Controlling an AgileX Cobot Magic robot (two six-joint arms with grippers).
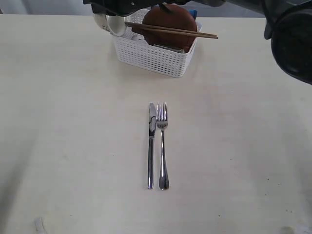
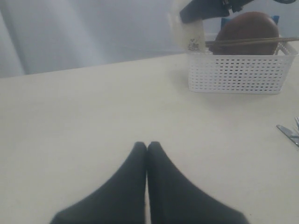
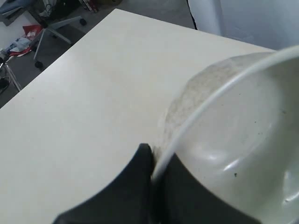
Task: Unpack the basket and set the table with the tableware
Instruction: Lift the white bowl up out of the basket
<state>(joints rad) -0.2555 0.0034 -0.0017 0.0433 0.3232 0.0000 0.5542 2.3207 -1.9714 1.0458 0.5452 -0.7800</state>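
Note:
The white basket (image 1: 156, 56) (image 2: 238, 74) stands at the far middle of the table (image 1: 73, 122). A reddish-brown plate (image 1: 170, 22) (image 2: 247, 25) leans inside it, and brown chopsticks (image 1: 170, 30) (image 2: 247, 42) lie across its rim. Reaching across to the basket's left end, my right gripper (image 3: 156, 163) (image 1: 108, 13) is shut on the rim of the pale bowl (image 3: 243, 140) (image 1: 112, 24) (image 2: 189, 35), held tilted above the table. The knife (image 1: 151, 146) and fork (image 1: 162, 146) lie side by side mid-table. My left gripper (image 2: 147, 147) is shut on nothing, well above bare tabletop.
A blue packet (image 1: 193, 13) peeks out behind the plate in the basket. The dark body of the right arm (image 1: 292, 39) hangs over the table's far right. Beyond the table edge an office chair (image 3: 56, 23) stands on the floor.

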